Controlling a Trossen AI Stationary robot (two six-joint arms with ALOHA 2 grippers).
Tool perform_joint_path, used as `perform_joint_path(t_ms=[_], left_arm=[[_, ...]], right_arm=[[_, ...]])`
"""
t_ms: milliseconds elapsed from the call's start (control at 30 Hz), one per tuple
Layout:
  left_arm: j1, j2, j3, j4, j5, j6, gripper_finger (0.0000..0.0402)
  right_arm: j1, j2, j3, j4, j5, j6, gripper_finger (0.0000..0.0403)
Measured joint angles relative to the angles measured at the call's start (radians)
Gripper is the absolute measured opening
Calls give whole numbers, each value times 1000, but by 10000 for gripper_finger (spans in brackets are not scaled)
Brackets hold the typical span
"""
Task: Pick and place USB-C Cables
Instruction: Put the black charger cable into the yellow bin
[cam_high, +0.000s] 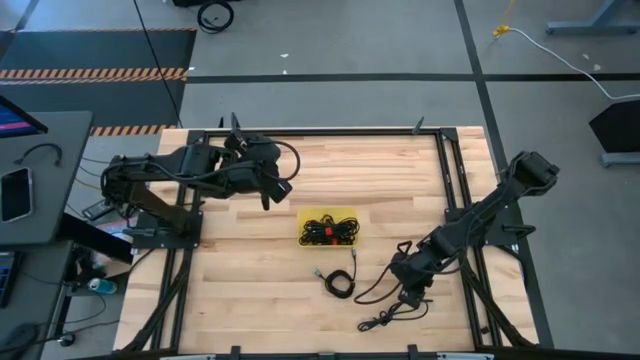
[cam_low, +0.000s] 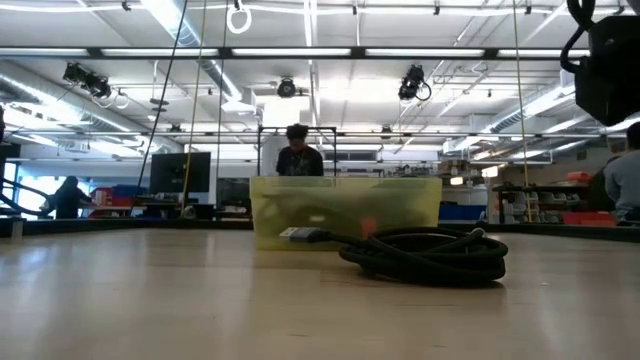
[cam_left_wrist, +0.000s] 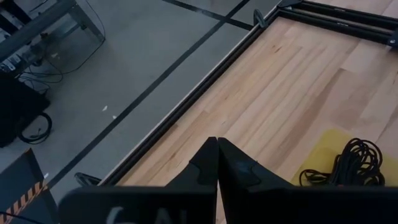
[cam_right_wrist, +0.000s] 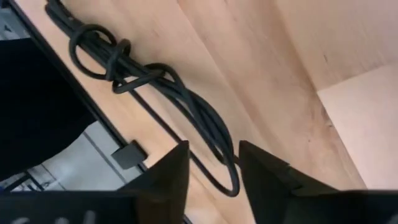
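A yellow tray (cam_high: 303, 215) at the table's middle holds a bundle of black USB-C cables (cam_high: 330, 230), one with a red tie. One coiled cable (cam_high: 340, 283) lies on the wood in front of the tray. Another, loosely knotted cable (cam_right_wrist: 155, 81) lies near the table's near right edge (cam_high: 385, 318). My right gripper (cam_right_wrist: 214, 165) hangs open just over this cable, one finger on either side of its looped end; I see no touch. My left gripper (cam_left_wrist: 217, 162) is shut on nothing, raised above the table left of the tray (cam_high: 268, 195).
The table's dark metal frame rail (cam_right_wrist: 93, 118) runs close beside the knotted cable. My right arm's own black wiring (cam_high: 400, 250) loops near its wrist. In the low view the coiled cable (cam_low: 425, 255) lies in front of the tray (cam_low: 345, 210). Bare wood lies left of the tray.
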Motion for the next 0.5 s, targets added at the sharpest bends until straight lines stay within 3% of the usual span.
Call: perform_joint_path(t_ms=[233, 500], left_arm=[[0, 0, 0, 0, 0, -3, 7], [0, 0, 0, 0, 0, -3, 7]], right_arm=[[29, 61, 0, 19, -36, -15, 208], [78, 154, 0, 123, -56, -9, 223]])
